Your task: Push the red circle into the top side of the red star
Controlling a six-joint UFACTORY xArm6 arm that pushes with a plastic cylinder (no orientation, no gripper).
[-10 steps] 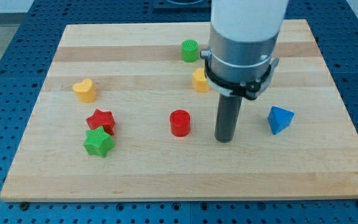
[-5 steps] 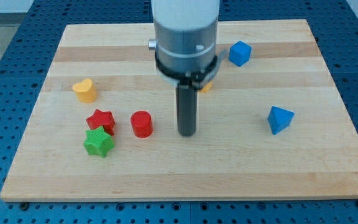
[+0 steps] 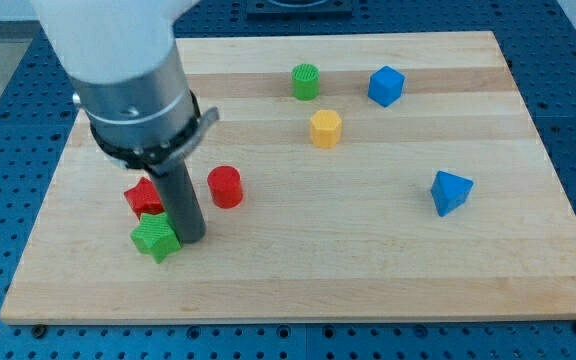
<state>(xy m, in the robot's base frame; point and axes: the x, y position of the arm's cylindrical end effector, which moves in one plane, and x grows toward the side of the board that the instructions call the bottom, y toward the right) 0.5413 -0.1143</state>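
The task looks unfinished: the red plastic circle block (image 3: 225, 186) sits right of the red plastic star block (image 3: 144, 197), apart. The gripperless tip (image 3: 191, 238) rests beside the green star block (image 3: 155, 239).

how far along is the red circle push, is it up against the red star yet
Not there yet. Done: the red circle sits nearer to the red star than before, but still apart, on its right. In hand: my tip rests beside the green star, below and between the two red blocks, touching neither that I can tell. Left: bring the circle round to the star's top side and press it in.
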